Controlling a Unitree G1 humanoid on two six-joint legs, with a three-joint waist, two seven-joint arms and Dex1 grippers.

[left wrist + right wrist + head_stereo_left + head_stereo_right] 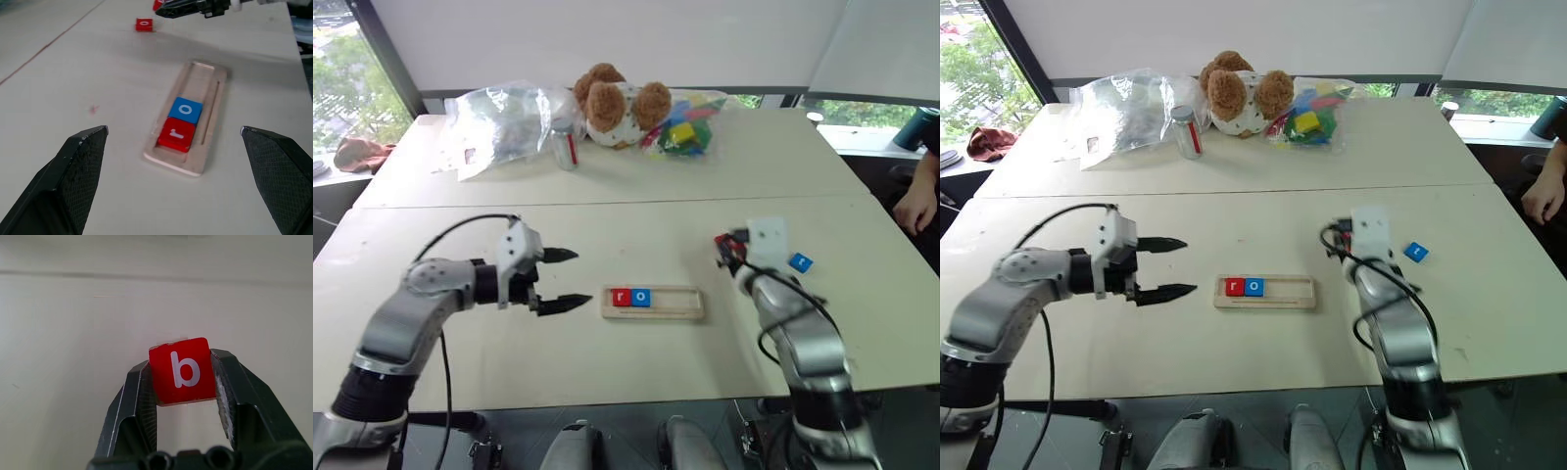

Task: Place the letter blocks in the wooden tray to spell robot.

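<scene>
The wooden tray (675,304) lies in the middle of the near table. At its left end sit a red "r" block (622,297) and a blue "o" block (641,297), side by side. My right gripper (181,363) is to the right of the tray, shut on a red "b" block (183,379) and holding it above the tabletop. A blue block (800,262) lies on the table just right of that hand. A red "o" block (144,24) rests on the table near the right gripper. My left gripper (579,277) stands open left of the tray, pointing at it, with nothing between its fingers.
At the back of the far table are a teddy bear (615,104), a clear plastic bag (504,122), a bag of coloured toy blocks (685,127) and a small can (565,145). A person's hand (915,206) rests at the right edge.
</scene>
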